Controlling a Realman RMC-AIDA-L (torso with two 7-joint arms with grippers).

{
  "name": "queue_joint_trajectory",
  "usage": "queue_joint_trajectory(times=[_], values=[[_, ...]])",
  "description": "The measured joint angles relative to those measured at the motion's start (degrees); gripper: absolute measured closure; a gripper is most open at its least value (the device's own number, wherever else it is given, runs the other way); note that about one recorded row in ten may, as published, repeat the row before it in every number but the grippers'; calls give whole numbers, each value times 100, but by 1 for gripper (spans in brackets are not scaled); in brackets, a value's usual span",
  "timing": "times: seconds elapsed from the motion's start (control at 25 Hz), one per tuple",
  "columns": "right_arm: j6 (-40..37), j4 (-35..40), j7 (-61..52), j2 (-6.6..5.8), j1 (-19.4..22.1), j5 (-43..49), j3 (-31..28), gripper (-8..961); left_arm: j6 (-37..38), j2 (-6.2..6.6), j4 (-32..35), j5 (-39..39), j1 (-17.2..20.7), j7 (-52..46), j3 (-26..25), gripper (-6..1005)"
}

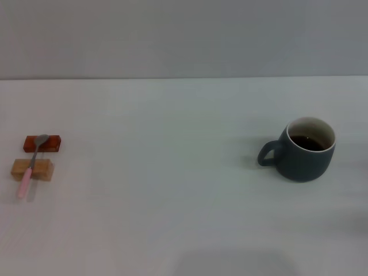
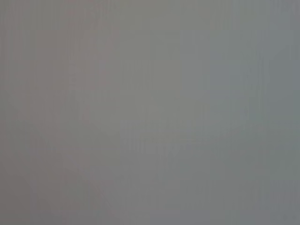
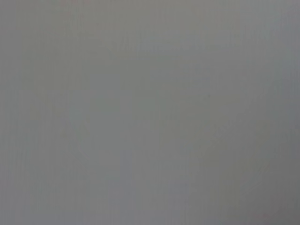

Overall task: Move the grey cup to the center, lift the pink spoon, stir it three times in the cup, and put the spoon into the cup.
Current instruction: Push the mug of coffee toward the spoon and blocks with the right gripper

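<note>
Far to the left of the grey cup, the pink spoon lies across a tan block and a red-brown block; neither gripper shows, so jaw state: can't tell

The grey cup stands upright on the right side of the white tabletop. It is a rounded, dark blue-grey mug with a white rim and white inside, and its single loop handle points toward the middle of the tabletop. A dark liquid fills the lower part of it. The pink spoon lies far off on the left side, well apart from the cup. It is small and slim, with a pale pink handle and a grey metal bowl. Its bowl rests on a red-brown block, its shaft crosses a tan wooden block just in front, and the handle end juts out above the tabletop toward the near edge.
</note>
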State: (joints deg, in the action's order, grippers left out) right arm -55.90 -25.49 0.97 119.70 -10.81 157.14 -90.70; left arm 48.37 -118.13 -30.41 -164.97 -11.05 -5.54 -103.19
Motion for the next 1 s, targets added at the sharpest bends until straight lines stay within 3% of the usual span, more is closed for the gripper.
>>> queue_joint_trajectory(times=[1.0], values=[[11,0,0,0,9,-110,55,338,15,0,-6,0,6,-35,0,141]])
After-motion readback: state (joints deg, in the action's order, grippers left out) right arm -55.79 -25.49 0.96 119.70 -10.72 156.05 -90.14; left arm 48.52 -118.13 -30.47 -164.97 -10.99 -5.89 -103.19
